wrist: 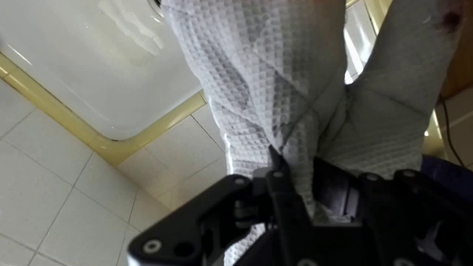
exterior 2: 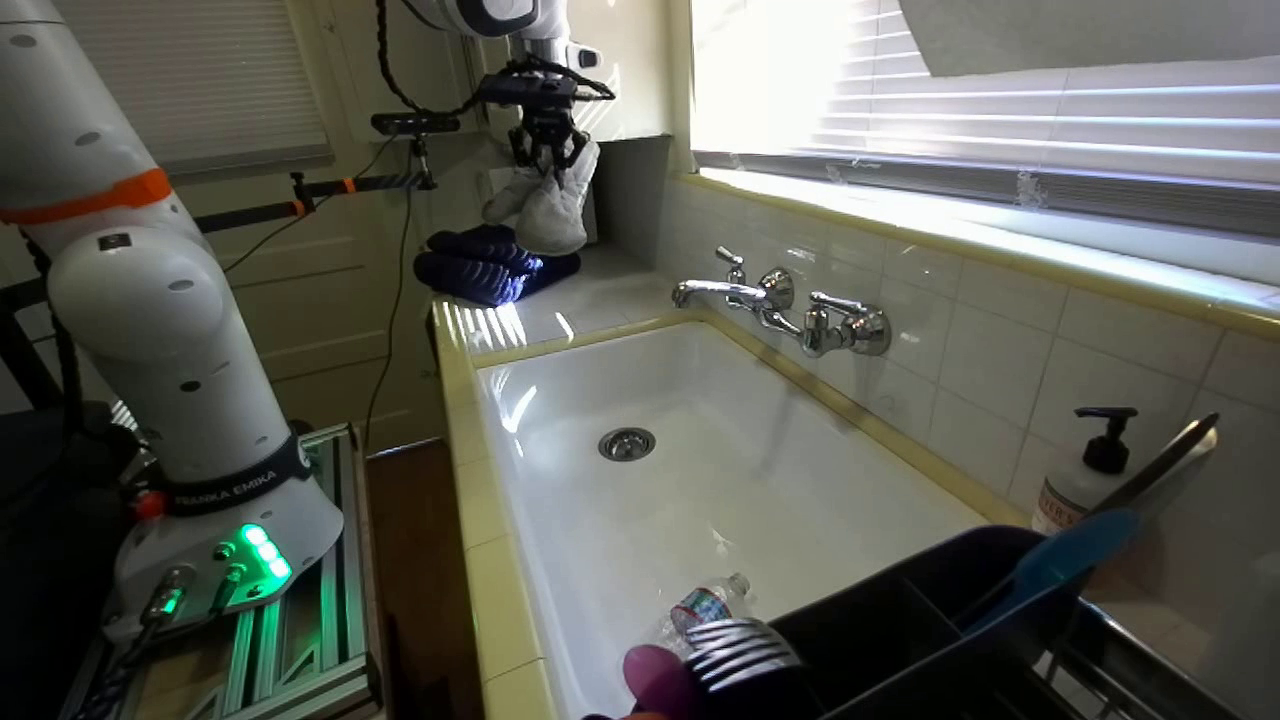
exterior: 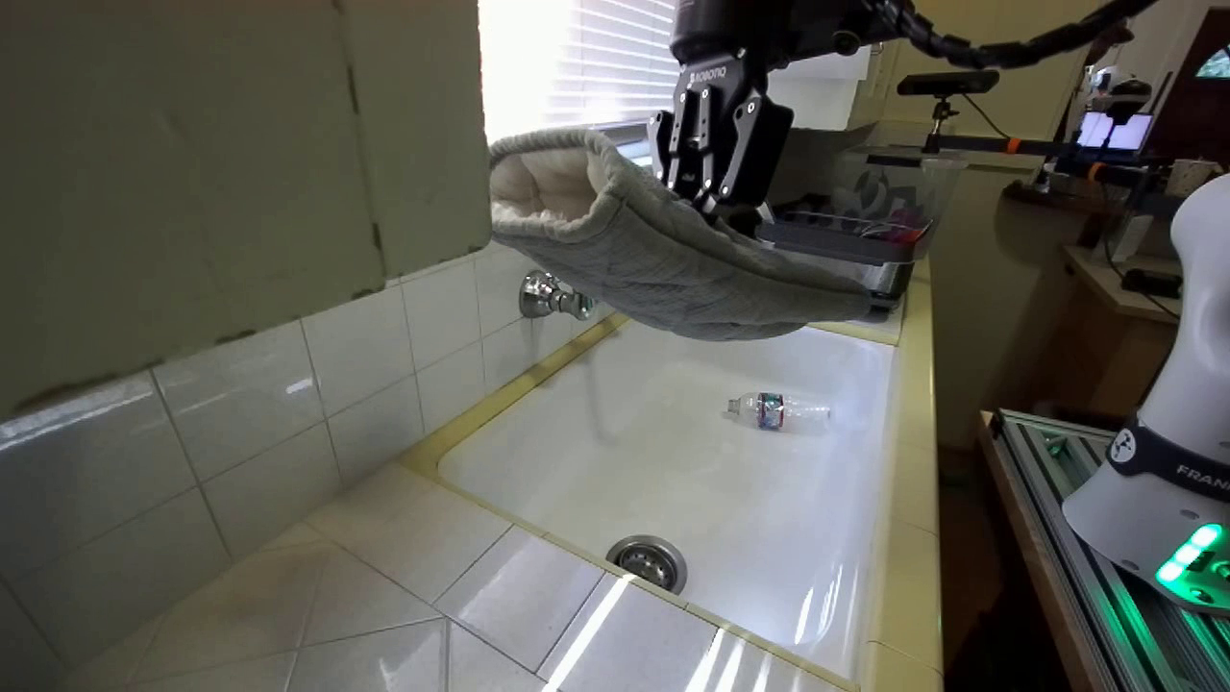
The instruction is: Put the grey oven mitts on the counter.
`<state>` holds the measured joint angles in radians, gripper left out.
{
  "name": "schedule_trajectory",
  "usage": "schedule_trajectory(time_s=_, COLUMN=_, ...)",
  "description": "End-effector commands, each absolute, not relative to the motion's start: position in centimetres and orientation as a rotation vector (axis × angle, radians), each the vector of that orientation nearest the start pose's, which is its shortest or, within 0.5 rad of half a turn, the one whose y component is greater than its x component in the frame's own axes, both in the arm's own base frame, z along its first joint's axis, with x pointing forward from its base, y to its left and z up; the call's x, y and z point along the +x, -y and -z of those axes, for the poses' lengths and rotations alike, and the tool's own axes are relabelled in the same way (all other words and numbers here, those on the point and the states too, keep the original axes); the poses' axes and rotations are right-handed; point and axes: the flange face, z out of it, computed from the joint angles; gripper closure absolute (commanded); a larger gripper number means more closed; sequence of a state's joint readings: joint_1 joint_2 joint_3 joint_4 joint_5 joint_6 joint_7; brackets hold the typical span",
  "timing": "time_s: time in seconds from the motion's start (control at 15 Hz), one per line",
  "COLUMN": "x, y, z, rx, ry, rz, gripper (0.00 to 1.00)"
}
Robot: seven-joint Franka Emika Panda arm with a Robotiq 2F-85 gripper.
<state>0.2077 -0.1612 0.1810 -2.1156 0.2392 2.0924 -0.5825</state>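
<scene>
The gripper (wrist: 295, 166) is clamped on the grey oven mitt (wrist: 251, 92): in the wrist view its fingers (wrist: 330, 184) stand close together, with a raised fold of cloth pinched between them. In both exterior views the mitt hangs in the air from that grip, above the end of the counter (exterior 2: 600, 285) that adjoins the sink (exterior 2: 600, 540) beside the drain (exterior 2: 627, 444) — apart from the tiles. How much of it reaches over the sink I cannot tell; in the wrist view the sink's rounded corner, edged in yellow trim (wrist: 111, 149), shows to the left of it.

The cloth is pale grey and waffle-textured, crossed by diagonal quilting lines, and deep creases run into the grip. A narrower lobe spreads off to the right in the wrist view — marked at the top of that view with a dark reddish stain (wrist: 451, 22). In an exterior view the cuff (exterior: 548, 183) gapes, showing a cream lining; it is tipped up on the side of the tiled wall (exterior: 365, 336), while the body slopes down to a flattened end toward the counter's front edge.

By that front edge, near the far corner in an exterior view, a dark blue cloth (exterior 2: 480, 265) lies lower than the mitt. A clear bottle (exterior: 778, 411) rests on its side in the sink, toward the end away from the drain.
</scene>
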Motion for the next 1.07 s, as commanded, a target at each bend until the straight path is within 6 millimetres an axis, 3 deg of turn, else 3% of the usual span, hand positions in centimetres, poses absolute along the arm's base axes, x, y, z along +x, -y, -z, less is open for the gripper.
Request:
schedule_trajectory(time_s=0.0, x=47.6, y=-21.1, z=-49.7, rx=-2.690, ry=1.238, rz=0.228, gripper=0.87)
schedule_trajectory(time_s=0.53, x=47.6, y=-21.2, z=-49.7, rx=-2.692, ry=1.231, rz=0.227, gripper=0.87)
schedule_trajectory(time_s=0.6, x=47.6, y=-21.2, z=-49.7, rx=-2.692, ry=1.231, rz=0.227, gripper=0.97)
schedule_trajectory(time_s=1.0, x=48.0, y=-24.8, z=-45.7, rx=-2.828, ry=0.894, rz=0.125, gripper=0.97)
